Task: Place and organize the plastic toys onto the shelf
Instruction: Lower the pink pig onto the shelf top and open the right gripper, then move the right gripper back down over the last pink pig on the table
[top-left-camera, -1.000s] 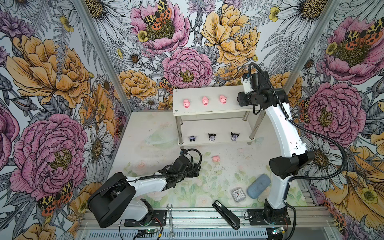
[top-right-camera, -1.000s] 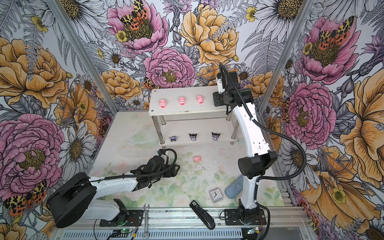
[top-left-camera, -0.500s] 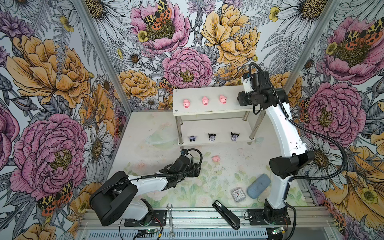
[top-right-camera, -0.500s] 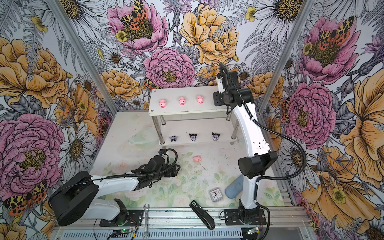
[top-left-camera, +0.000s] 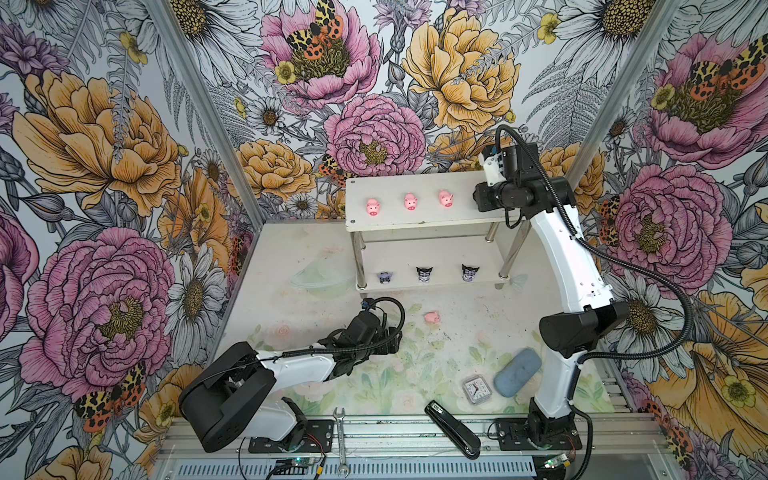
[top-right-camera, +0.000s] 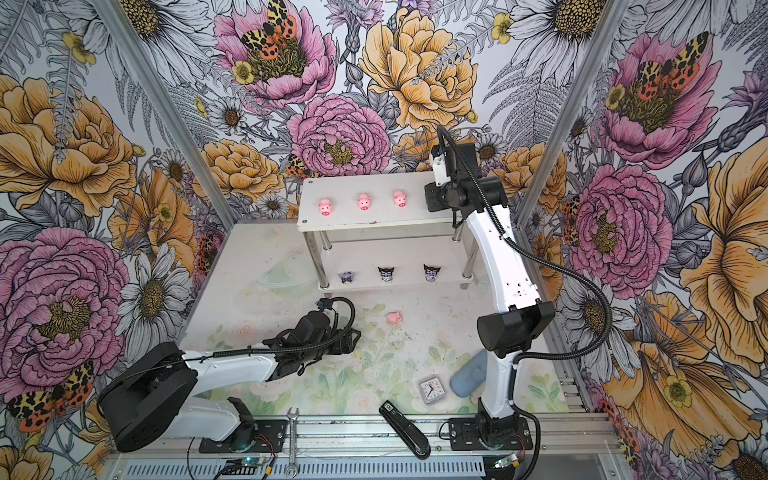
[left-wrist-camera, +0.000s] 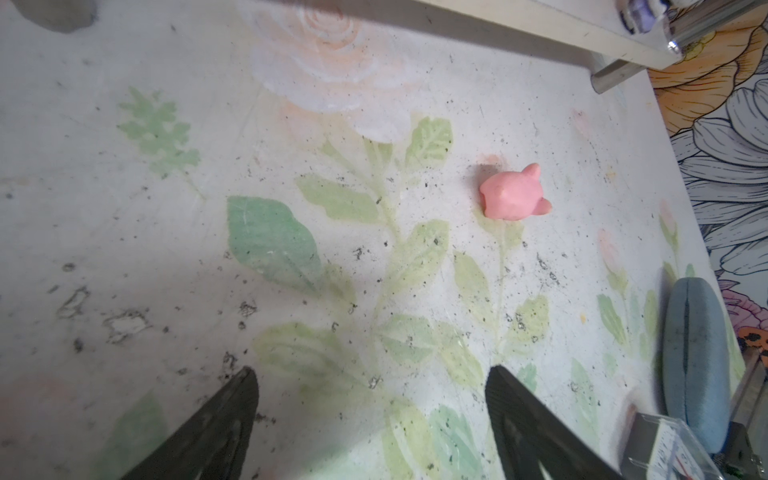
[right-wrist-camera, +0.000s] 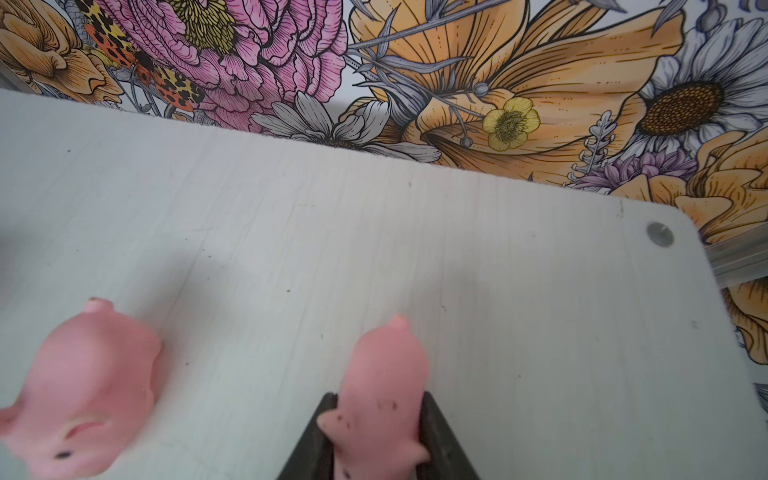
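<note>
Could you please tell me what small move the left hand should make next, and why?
Probably ease the left hand forward toward the pink pig on the table. Its jaws stand open and empty, and that pig lies ahead of them, untouched and off the shelf.

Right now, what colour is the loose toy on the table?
The loose pig is plain pink all over. It shows best in the left wrist view.

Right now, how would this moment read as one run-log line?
right jaws: shut on held pig at shelf top | left jaws: open, short of loose pig on table | placed: three pigs top, three figurines bottom
</note>
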